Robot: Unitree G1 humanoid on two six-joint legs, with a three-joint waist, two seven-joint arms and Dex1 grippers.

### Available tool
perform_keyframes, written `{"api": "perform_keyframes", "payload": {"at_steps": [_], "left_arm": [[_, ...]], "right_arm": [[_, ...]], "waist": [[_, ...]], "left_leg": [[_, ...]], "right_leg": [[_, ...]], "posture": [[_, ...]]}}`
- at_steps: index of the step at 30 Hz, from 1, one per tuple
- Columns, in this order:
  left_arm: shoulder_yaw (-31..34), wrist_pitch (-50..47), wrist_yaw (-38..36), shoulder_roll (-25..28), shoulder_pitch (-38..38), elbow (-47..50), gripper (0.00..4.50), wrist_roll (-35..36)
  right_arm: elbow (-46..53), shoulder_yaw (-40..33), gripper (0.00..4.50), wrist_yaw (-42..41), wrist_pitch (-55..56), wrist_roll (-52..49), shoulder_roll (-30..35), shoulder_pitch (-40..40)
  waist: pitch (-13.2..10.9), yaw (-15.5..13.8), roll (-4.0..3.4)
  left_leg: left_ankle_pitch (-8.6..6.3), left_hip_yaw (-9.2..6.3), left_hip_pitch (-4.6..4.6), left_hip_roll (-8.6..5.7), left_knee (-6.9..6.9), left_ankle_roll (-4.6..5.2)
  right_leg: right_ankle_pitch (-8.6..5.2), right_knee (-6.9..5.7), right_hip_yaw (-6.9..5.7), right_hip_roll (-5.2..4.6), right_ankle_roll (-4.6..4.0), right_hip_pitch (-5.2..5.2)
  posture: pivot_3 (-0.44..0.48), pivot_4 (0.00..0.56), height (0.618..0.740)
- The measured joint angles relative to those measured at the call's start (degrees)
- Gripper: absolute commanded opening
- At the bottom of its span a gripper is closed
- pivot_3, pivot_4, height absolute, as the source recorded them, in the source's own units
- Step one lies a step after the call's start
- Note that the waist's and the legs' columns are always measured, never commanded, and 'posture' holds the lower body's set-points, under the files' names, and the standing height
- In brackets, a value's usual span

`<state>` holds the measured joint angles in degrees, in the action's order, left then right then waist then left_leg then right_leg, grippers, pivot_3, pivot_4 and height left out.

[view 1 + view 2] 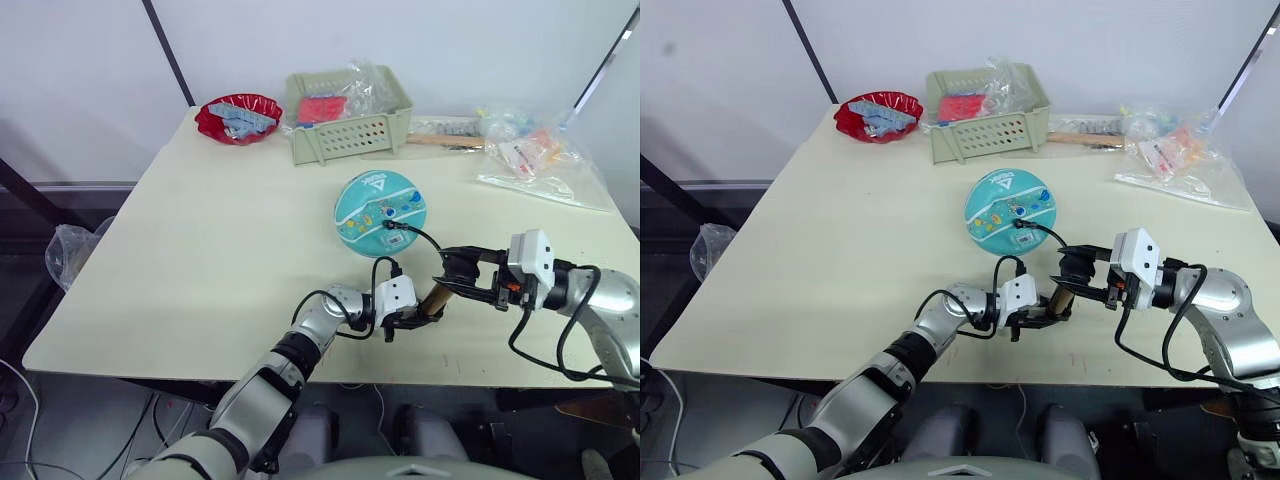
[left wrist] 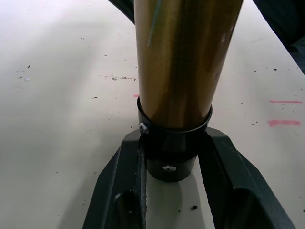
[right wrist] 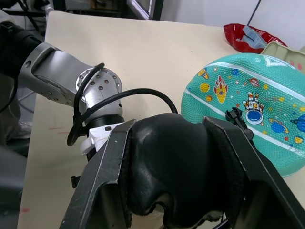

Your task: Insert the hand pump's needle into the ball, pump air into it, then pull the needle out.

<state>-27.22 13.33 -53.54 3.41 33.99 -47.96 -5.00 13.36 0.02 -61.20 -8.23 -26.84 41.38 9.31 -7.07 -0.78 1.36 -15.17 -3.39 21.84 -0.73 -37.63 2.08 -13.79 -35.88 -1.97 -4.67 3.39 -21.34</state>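
The left gripper (image 1: 412, 318) is clamping the hand pump (image 1: 434, 297) base, the right gripper (image 1: 462, 272) gripping its black handle; the needle (image 1: 388, 224) is sitting in the ball (image 1: 379, 211) mid-table (image 1: 200, 230).

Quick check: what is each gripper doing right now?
Left gripper: shut on the hand pump, at its lower black cap.
Right gripper: shut on the pump's black handle.
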Motion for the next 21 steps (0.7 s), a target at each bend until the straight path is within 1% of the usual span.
{"api": "perform_keyframes", "payload": {"at_steps": [3, 6, 9, 15, 17, 21], "left_arm": [[0.0, 0.05, -0.17, -0.04, 0.34, -0.12, 1.07, 0.0], [0.05, 0.55, -0.22, -0.14, 0.58, -0.12, 1.07, 0.01], [0.14, 1.33, -0.52, -0.18, 0.59, -0.12, 1.07, 0.09], [0.16, 1.82, -0.46, -0.19, 0.65, -0.23, 1.07, 0.09], [0.18, 1.85, -0.46, -0.2, 0.65, -0.23, 1.07, 0.09], [0.18, 1.84, -0.63, -0.2, 0.72, -0.23, 1.07, 0.09]], "right_arm": [[-0.37, -0.13, 1.65, -0.9, -2.72, -1.38, 0.41, 2.13], [0.17, -1.16, 1.65, -1.12, -7.84, -4.74, 1.6, 5.05], [2.4, -2.78, 1.65, -1.37, -13.86, -8.69, 4.23, 8.75], [5.87, -6.14, 1.65, -1.91, -20.76, -14.38, 8.57, 14.13], [6.94, -8.27, 1.65, -1.78, -23.93, -17.59, 10.36, 16.74], [8.06, -10.53, 1.65, -0.96, -27.78, -21.47, 12.44, 19.87]], "waist": [[-0.09, 0.02, -0.12], [-0.33, -0.02, -0.38], [-0.51, -0.06, -0.67], [-0.68, -0.05, -0.71], [-0.73, -0.05, -0.72], [-0.76, -0.05, -0.72]], "left_leg": [[0.0, 0.02, 0.02, -0.01, 0.0, 0.0], [0.0, 0.02, 0.15, -0.03, 0.0, 0.0], [0.0, 0.0, 0.34, -0.05, 0.0, 0.0], [0.0, 0.01, 0.4, -0.07, 0.0, 0.0], [0.0, 0.02, 0.41, -0.07, -0.01, 0.0], [0.0, 0.01, 0.44, -0.07, -0.01, 0.0]], "right_leg": [[0.01, 0.0, 0.03, -0.01, -0.01, -0.01], [0.03, 0.0, 0.05, -0.03, -0.02, -0.08], [0.04, 0.0, 0.06, -0.03, -0.03, -0.25], [0.03, 0.01, 0.03, -0.11, -0.02, -0.29], [0.03, 0.01, 0.01, -0.13, -0.02, -0.31], [0.03, 0.01, -0.03, -0.15, -0.02, -0.32]], "posture": [[0.0, 0.15, 0.74], [0.0, 0.15, 0.74], [0.0, 0.15, 0.74], [0.0, 0.15, 0.74], [0.0, 0.15, 0.74], [0.0, 0.15, 0.74]]}}
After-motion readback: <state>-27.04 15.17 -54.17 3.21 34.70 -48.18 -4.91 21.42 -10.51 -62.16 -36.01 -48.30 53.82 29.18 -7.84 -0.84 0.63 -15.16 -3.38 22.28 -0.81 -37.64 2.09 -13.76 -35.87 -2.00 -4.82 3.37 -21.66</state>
